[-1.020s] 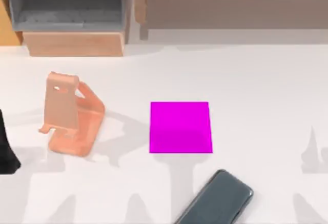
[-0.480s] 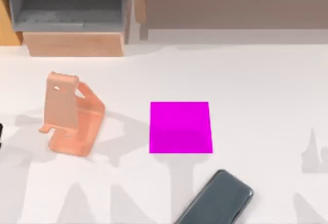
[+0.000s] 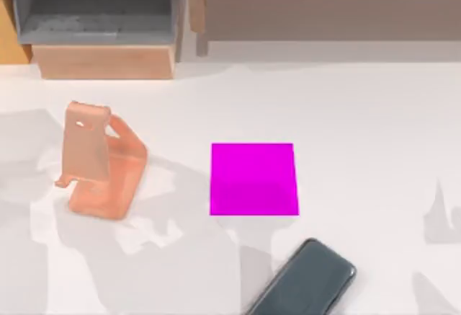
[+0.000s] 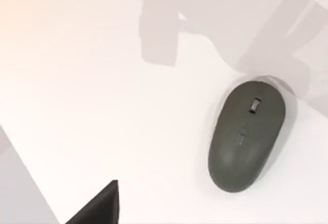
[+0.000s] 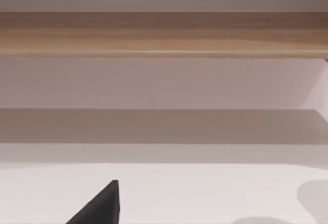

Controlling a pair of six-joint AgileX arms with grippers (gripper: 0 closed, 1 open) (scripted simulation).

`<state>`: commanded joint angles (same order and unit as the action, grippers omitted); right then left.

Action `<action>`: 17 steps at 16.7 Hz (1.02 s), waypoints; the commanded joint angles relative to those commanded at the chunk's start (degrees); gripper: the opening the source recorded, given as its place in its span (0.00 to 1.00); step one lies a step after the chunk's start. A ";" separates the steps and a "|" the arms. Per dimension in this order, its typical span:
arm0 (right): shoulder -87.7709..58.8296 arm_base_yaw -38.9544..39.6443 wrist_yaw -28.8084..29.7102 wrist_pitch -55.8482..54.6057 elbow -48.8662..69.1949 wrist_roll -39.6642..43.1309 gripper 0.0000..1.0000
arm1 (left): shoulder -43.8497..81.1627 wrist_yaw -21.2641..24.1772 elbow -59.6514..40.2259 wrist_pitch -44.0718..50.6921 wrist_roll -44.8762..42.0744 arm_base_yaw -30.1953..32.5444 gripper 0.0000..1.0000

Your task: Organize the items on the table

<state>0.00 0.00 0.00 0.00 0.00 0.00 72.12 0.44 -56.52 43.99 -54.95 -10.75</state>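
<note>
Since a second earlier, my left arm had slid out of the top view's left edge. Whether either set of my jaws was parted, I could not tell. Beneath my left wrist, the mouse (image 4: 247,136) lay on the table (image 3: 360,113); the smartphone (image 3: 306,280) lay near the magenta pad (image 3: 253,179).

The table (image 3: 374,113) is a plain white surface, smooth and matt, taking soft grey shadows without any glare. The mouse (image 4: 247,134) looks like dark grey plastic with a matt, slightly satin shell. The smartphone (image 3: 306,279) has a smooth grey-blue back with a faint sheen and a lighter, glossier rim. The phone stand (image 3: 97,160) looks like smooth salmon-orange plastic, matt. The pad (image 3: 253,179) is flat, even magenta, without visible texture. The shelf unit (image 3: 101,34) shows wood grain and dull grey panels.
</note>
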 joint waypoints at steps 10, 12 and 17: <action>0.00 0.00 0.00 0.00 0.00 0.00 1.00 | 34.72 -0.28 -23.80 18.57 -21.81 -5.01 1.00; 0.00 0.00 0.00 0.00 0.00 0.00 1.00 | 35.20 -0.29 -24.14 18.82 -22.08 -5.09 1.00; 0.00 0.00 0.00 0.00 0.00 0.00 1.00 | 35.50 -0.28 -23.29 17.76 -21.97 -4.86 1.00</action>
<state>0.00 0.00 0.00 0.00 0.00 0.00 107.63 0.16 -79.81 61.75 -76.92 -15.61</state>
